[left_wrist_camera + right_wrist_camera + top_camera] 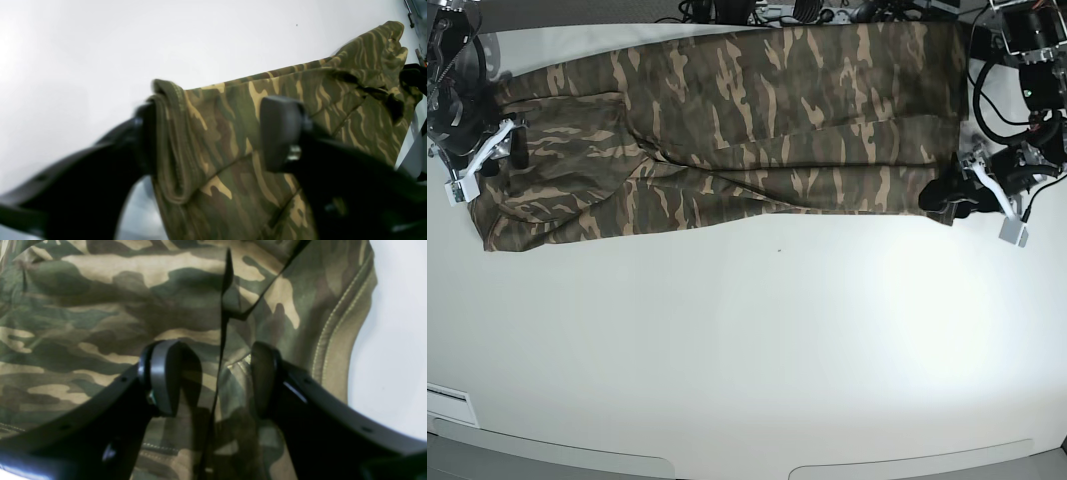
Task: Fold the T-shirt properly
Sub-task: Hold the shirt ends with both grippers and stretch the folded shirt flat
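Observation:
The camouflage T-shirt [777, 100] lies folded lengthwise in a long band across the far part of the white table [777, 330]. My left gripper [949, 195] is at the band's near right corner. In the left wrist view it [213, 133] is open, and a rolled hem edge of the shirt [173, 146] lies between its jaws, against one finger. My right gripper [515, 150] is at the band's left end. In the right wrist view it [213, 376] is open just above the cloth [100, 290], next to a stitched tan hem [337, 350].
Cables and equipment [757, 10] crowd the table's far edge behind the shirt. Both arm bases stand at the far corners [1027, 40] [447, 60]. A white label [447, 405] sits at the front left edge.

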`<state>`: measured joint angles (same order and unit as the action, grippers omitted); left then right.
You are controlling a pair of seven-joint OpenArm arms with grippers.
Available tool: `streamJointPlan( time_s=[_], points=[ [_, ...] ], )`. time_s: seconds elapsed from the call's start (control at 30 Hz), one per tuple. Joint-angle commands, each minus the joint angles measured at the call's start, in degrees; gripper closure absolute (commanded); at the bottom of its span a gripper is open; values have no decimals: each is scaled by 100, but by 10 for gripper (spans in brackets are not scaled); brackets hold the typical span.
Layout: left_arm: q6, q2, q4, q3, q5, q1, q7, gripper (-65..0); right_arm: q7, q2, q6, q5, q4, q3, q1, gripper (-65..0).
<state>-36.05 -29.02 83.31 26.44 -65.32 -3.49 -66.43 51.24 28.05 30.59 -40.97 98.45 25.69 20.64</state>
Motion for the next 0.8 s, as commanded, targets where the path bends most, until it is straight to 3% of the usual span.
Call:
streamJointPlan(
  time_s=[0.0,0.13,0.4,0.53,0.77],
  points=[
    [-39,-131,81,48,-105,61,81,-326,-107,118,2,-79,76,55,-33,-351],
    [-42,-133,81,48,-90,61,42,-147,-105,118,2,-76,76,55,-31,-351],
    [-35,-133,81,48,317,59,46,-138,-105,118,4,-79,76,55,-31,-351],
    [-35,-138,81,48,442,61,42,0,-105,118,2,-76,76,55,-31,-351],
    [-24,-197,81,48,485,44,39,0,-105,118,4,-76,76,55,-31,-351]
  ],
)
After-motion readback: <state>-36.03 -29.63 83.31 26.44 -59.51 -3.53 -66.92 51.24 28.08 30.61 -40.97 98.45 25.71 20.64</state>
